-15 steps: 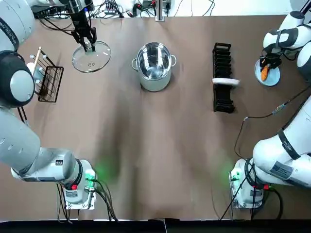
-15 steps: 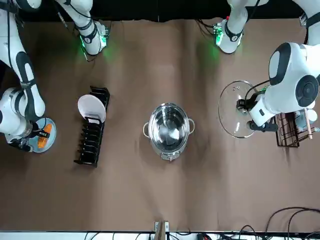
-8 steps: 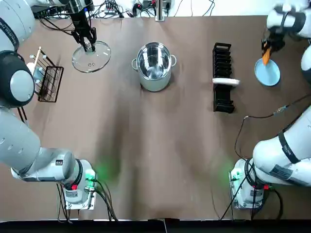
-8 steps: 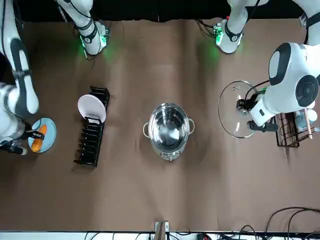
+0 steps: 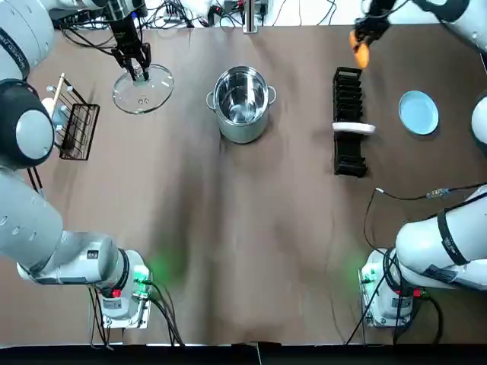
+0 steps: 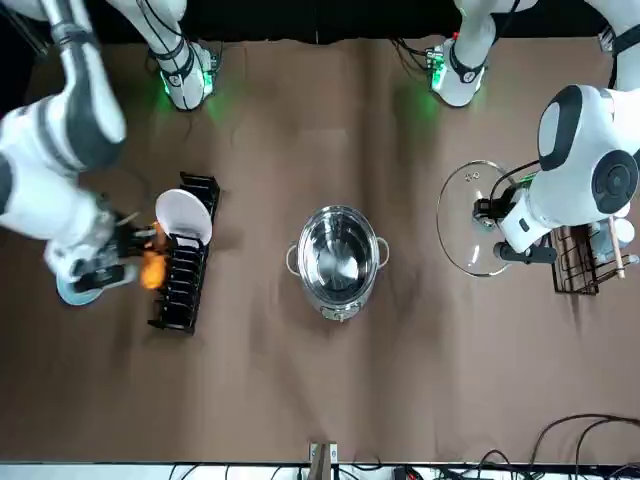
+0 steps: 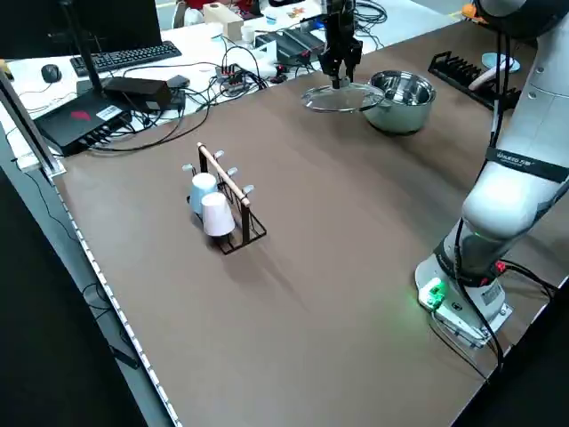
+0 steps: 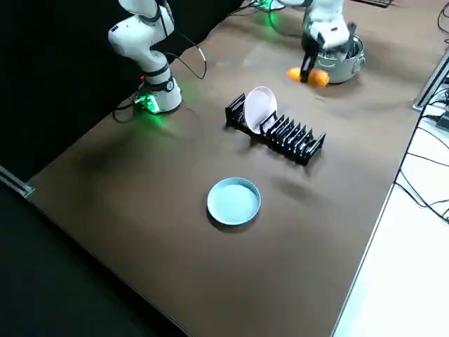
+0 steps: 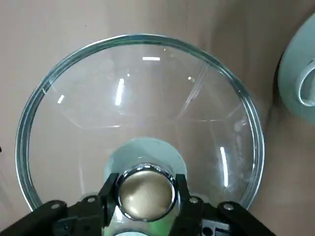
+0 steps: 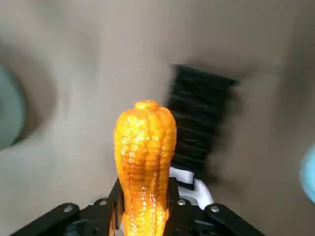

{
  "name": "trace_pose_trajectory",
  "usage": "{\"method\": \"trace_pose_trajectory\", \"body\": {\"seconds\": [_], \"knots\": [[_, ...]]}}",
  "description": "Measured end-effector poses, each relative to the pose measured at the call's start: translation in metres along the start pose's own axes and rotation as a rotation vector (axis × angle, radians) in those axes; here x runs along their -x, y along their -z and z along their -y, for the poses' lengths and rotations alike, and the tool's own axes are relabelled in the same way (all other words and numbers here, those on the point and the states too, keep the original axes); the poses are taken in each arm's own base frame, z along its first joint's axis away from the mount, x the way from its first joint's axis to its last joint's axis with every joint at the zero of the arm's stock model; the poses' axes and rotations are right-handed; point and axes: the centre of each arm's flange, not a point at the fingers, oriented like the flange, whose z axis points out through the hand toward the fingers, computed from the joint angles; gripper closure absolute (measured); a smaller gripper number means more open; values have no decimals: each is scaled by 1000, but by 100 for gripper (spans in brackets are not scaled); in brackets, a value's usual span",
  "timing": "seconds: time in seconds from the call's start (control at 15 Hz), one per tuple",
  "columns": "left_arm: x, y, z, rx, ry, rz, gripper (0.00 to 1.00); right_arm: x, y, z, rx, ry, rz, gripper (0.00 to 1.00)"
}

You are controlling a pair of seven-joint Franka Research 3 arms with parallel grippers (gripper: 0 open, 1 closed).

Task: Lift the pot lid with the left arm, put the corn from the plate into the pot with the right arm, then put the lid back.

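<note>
The steel pot (image 5: 241,103) stands open at the far middle of the table, with nothing inside. My left gripper (image 5: 139,72) is shut on the metal knob (image 9: 145,191) of the glass lid (image 5: 143,89), held to the left of the pot. My right gripper (image 5: 367,32) is shut on the orange corn (image 5: 360,52) and holds it in the air by the far end of the dish rack. The corn (image 10: 145,147) stands upright between the fingers. The blue plate (image 5: 418,112) at far right holds nothing.
A black dish rack (image 5: 348,122) with one white plate (image 5: 354,128) stands between the pot and the blue plate. A wire mug rack (image 5: 72,122) with cups sits at the left edge. Cables (image 5: 190,14) run along the far edge.
My right gripper lifted the corn off the blue plate and carried it left, to the far end of the dish rack. The left arm and the lid stayed still.
</note>
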Motion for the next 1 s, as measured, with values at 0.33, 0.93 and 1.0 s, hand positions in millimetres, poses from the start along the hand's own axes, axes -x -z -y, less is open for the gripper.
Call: {"method": "trace_pose_trajectory", "body": {"seconds": [0.33,0.93,1.0], "knots": [[0,0,0,0,0,0,49,9,-20,184,-10,93,-47,63],[2,6,0,0,0,-13,49,-2,-122,385,-2,23,-151,63],[2,7,0,0,0,-14,49,-3,-132,394,0,14,-171,63]]}}
